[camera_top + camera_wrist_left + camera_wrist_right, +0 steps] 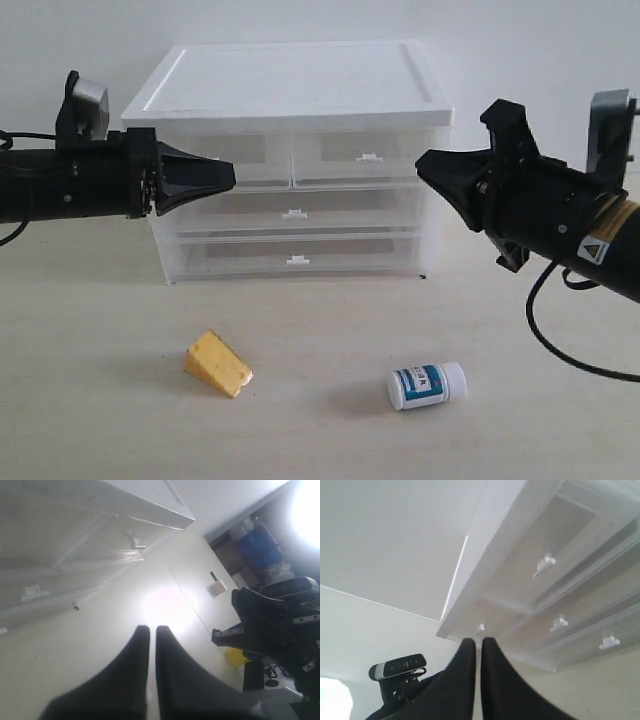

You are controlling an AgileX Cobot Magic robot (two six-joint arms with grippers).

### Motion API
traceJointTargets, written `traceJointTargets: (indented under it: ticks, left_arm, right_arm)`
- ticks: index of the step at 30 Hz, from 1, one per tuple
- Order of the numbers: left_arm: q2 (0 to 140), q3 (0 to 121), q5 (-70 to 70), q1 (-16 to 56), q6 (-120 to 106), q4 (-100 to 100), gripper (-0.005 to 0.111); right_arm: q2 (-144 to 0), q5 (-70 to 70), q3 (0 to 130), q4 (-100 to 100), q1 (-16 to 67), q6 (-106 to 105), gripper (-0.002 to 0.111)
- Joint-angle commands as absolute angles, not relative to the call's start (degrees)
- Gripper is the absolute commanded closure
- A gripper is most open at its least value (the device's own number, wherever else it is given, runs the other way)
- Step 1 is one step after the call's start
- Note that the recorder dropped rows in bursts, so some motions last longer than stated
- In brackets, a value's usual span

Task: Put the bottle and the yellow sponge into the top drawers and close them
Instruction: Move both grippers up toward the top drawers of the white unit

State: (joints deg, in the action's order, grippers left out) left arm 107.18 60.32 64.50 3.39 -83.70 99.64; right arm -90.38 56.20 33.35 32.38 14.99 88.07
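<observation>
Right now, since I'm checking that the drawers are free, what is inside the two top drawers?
Both top drawers are shut. Through their cloudy fronts only dim grey patches show; contents cannot be made out. The bottle and yellow sponge lie outside on the table.

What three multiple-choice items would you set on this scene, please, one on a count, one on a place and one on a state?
1. How many drawers does the cabinet have?
A) two
B) four
C) six

2. Where is the yellow sponge?
A) inside a drawer
B) on top of the cabinet
C) on the table, left of the bottle in the exterior view

3. How is the bottle lying?
A) upright
B) on its side, cap on
C) on its side, cap off

Answers:
1 B: two half-width top drawers sit over two full-width drawers.
2 C: it rests on the table in front of the cabinet.
3 B: its white cap is in place and points sideways.
</observation>
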Motion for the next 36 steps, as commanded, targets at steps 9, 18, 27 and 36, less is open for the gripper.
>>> traceJointTargets:
  ticks: [9,18,27,36]
  left_arm:
    - [107.31,62.86,55.70,3.76,-79.74,99.95,0.103]
    - [107.56,66.10,51.33,3.76,-72.30,99.95,0.069]
    - [113.08,69.70,49.87,3.76,-67.02,99.95,0.063]
    - [114.76,71.02,49.87,3.76,-66.79,99.95,0.063]
  right_arm:
    - [-112.94,69.96,48.96,44.97,10.48,100.31,0.107]
    - [-115.87,69.96,53.78,45.93,10.48,99.84,0.055]
    - [-116.01,64.56,57.19,47.86,11.30,100.13,0.055]
    - [-116.10,61.13,60.54,47.77,11.54,101.39,0.055]
